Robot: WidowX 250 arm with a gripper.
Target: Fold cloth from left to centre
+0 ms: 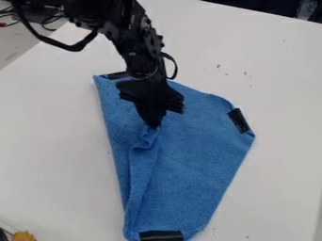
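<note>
The blue cloth (189,155) lies spread at a slant across the white surface (56,136), its upper part beneath the black arm (141,56) in the camera view. Dark strips sit at its right corner (239,120) and its bottom end (162,236); they look like tape, perhaps there to pin the cloth or mark its corners. The gripper (153,126) points down inside the cloth's left half, a good way in from the left edge, which seems a sensible place for bringing that side toward the centre. A raised crease (140,162) runs from there to the lower left, so the material appears to be gathered for the fold, though the fold is far from flat or finished.

The jaws look nearly together, with little gap at their tips, and seem to pinch a small bunch of the cloth just under them. Letting go too soon could leave that bunch rumpled.
</note>
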